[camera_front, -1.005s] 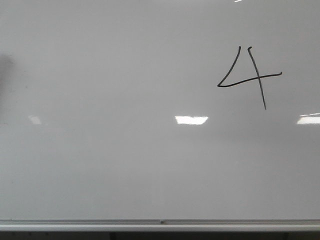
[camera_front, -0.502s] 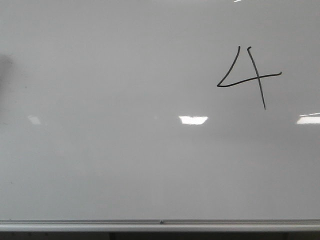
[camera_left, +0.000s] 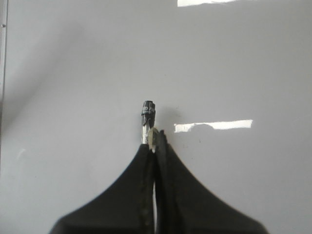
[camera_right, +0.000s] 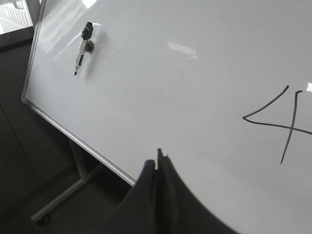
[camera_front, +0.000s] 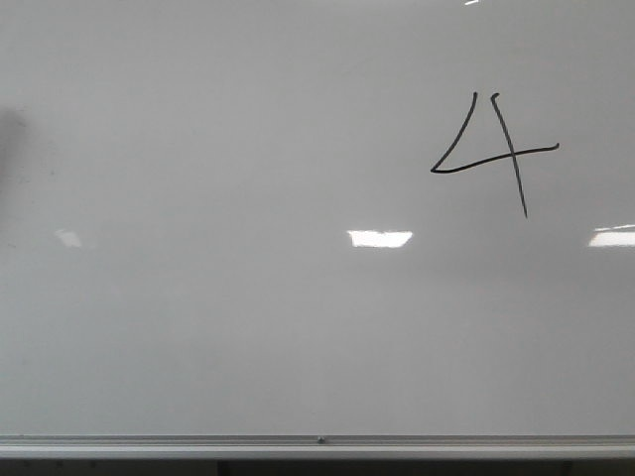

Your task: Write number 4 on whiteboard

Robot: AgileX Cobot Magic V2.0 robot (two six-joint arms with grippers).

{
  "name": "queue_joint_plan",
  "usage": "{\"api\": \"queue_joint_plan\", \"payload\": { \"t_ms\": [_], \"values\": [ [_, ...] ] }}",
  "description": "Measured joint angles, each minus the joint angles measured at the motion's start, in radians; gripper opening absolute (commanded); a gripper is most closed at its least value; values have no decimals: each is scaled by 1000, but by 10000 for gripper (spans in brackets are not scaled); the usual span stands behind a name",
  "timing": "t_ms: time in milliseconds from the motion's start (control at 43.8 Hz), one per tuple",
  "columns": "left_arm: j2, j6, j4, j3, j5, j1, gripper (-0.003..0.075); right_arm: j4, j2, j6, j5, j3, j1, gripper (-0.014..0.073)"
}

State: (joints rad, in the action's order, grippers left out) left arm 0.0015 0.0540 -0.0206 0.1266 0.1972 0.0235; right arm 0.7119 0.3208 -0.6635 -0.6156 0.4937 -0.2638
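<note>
One number 4 (camera_front: 493, 151) is drawn; it could be smudged if the pen (camera_left: 147, 119), now on the board, is dragged across; the right fingers (camera_right: 157, 168) are pressed together

Black number 4 (camera_front: 493, 154) on pale grey-white whiteboard (camera_front: 248, 149).

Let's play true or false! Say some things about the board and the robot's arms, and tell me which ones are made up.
1. A black number 4 is drawn on the whiteboard. True.
2. The 4 sits low on the board's left side. False: it is in the upper right, seen from the front.
3. The left end effector is shut on a marker. False: it is shut on nothing.
4. The right end effector is wide open. False: its fingers are pressed together.
</note>
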Motion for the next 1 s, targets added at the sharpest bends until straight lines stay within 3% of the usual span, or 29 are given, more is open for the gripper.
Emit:
{"api": "queue_joint_plan", "payload": {
  "t_ms": [183,1005],
  "values": [
    [-8,-31,2,-132,-43,0,-20,0,0,0,-2,0,0,-61],
    [-8,-33,7,-133,-40,0,-20,0,0,0,-6,0,0,-61]
  ]
}}
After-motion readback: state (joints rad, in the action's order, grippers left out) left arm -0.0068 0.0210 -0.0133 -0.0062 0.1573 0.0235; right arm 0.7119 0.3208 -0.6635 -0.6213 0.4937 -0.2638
